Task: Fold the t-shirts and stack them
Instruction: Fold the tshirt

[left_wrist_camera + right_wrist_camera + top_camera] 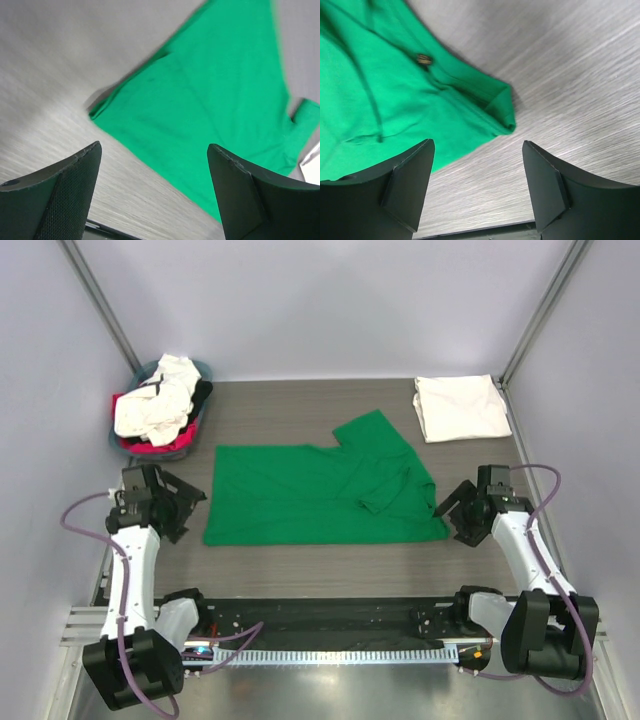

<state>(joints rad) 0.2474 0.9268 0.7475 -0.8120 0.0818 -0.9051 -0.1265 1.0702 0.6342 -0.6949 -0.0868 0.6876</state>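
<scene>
The left tool (153, 150) is hanging with its fingers spread wide and gripping nothing, poised over the bare tabletop (290, 410) just beside the near left corner of the bright green t-shirt (310, 495). The right tool (477, 145) is gaping just as wide and is empty too, sitting just off the shirt's near right corner without touching the cloth. The green shirt is lying partly folded mid-tabletop. A folded white t-shirt (462, 408) is resting at the far right. A heap of shirts (160, 405), white, pink-red and black, is filling the round basket (178, 453) at the far left.
</scene>
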